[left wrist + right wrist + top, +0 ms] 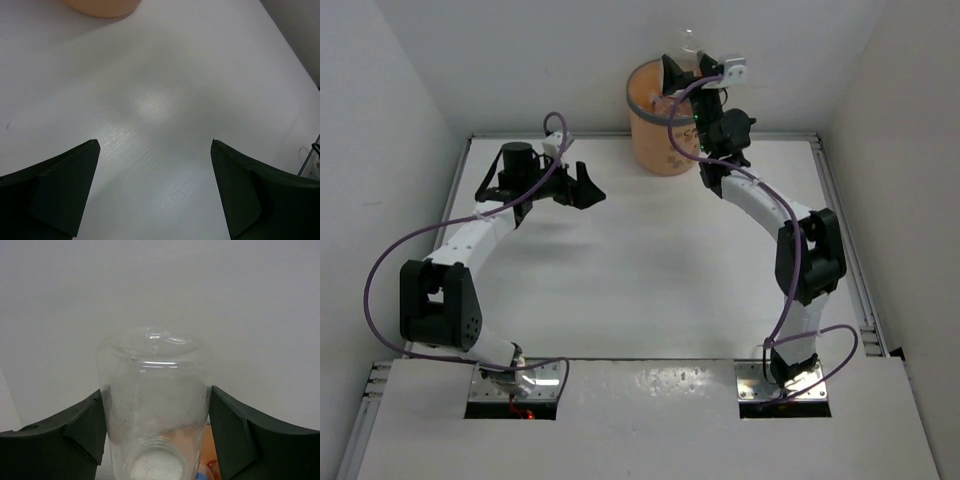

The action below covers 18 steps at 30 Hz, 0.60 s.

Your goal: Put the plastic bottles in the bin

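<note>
the right gripper (688, 72) is up at the far end of the surface (650, 260), held over the mouth of the bin (655, 135), and it has one of the plastic bottles (690, 43) clamped between its fingers (85, 432). in the right wrist view the jaws are partly closed and press on both sides of that clear bottle (155, 400), its rounded bottom pointing away from the wrist and its neck end toward the camera. the orange-tan bin stands against the back wall, and the bottle sits just above its grey rim, not inside it. the left gripper (585, 187) is off to the left of the bin, well apart from it, hovering above bare white surface. its jaws are spread wide with nothing between them, and in the left wrist view only the surface (165, 100) shows between the two dark fingers (65, 185), with the bin's lower edge (100, 6) at the top.
</note>
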### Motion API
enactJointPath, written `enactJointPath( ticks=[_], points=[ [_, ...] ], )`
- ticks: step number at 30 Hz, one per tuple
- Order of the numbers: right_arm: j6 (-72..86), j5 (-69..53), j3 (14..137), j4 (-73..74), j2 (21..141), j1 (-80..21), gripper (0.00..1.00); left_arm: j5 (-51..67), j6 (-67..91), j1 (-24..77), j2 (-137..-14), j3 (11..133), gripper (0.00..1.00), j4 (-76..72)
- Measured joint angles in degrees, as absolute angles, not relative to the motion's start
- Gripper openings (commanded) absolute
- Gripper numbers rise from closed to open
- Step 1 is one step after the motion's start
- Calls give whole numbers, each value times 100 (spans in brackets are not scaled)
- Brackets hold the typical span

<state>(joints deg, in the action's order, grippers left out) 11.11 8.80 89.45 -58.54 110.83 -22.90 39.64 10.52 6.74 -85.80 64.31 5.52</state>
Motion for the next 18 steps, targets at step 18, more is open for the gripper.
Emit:
enactJointPath(
  ticks=[18],
  points=[
    [1079,926,9631,-5935,10892,-2373,33,4073,1055,556,-8580,6416,100,541]
  ],
)
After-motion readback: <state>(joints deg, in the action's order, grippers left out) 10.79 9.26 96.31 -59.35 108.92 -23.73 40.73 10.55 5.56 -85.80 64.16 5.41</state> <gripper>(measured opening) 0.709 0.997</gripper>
